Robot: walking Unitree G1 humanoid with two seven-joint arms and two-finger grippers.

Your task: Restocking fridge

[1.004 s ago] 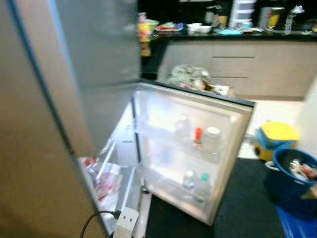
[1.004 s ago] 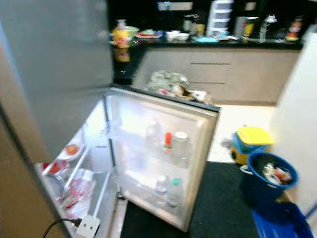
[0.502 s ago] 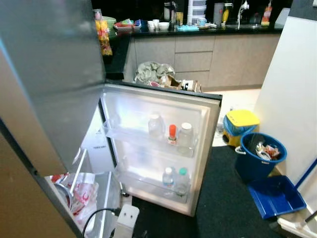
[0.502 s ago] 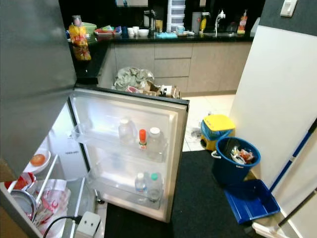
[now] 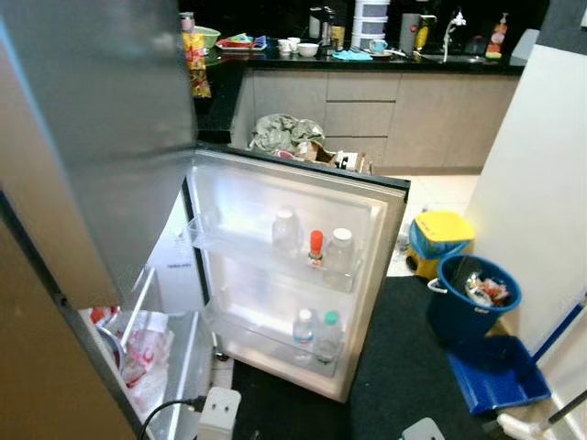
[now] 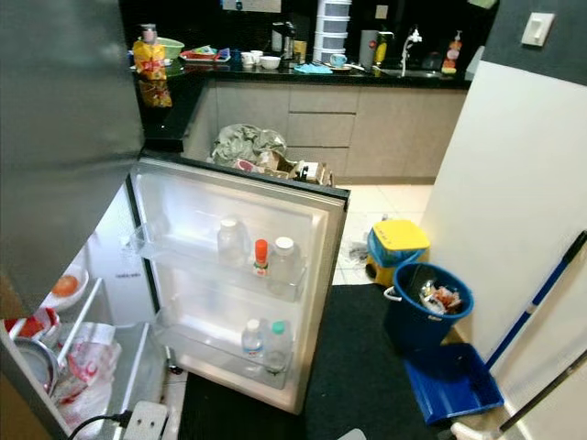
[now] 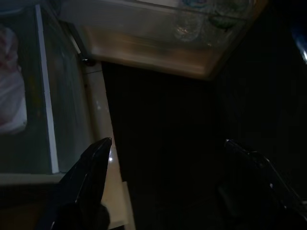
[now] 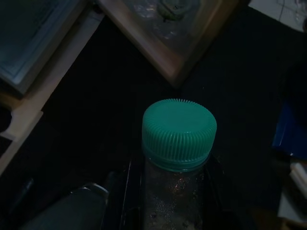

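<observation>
- The right gripper [image 8: 168, 201] is closed around a clear bottle [image 8: 172, 201] with a green ribbed cap [image 8: 178, 133]; the black fingers press against the bottle's sides just below the cap, and the bottle stands upright between them over the dark floor mat [image 8: 96, 110].
- The left gripper [image 7: 177, 163] holds nothing, its two black fingers [image 7: 88, 172] spread wide apart above the same dark mat, near the pale floor edge at the foot of the fridge.
- Ahead of the robot the fridge door [image 6: 303, 275] stands wide open, its inner side facing the camera.
- The upper door shelf [image 6: 211, 266] carries three containers in a row: a clear bottle with a white top, a small bottle with a red cap [image 6: 261, 257], and a white-lidded jar [image 6: 284, 259].
- The lower door shelf [image 6: 202, 353] holds two water bottles side by side, one with a white cap [image 6: 251, 337] and one with a green cap [image 6: 275, 341].
- To the left, the fridge interior [image 6: 101, 357] shows a red-and-white plastic bag [image 6: 78, 371], a bowl with something orange [image 6: 66, 288] and a metal bowl.
- A white part of the robot's left arm shows at the fridge's foot.
- To the right of the door stand a blue bucket [image 6: 426, 307] filled with rubbish, a yellow-lidded bin [image 6: 396, 246] and a blue dustpan [image 6: 454, 383] beside a white wall.
- Behind the door runs a dark kitchen counter [image 6: 303, 71] crowded with dishes.
</observation>
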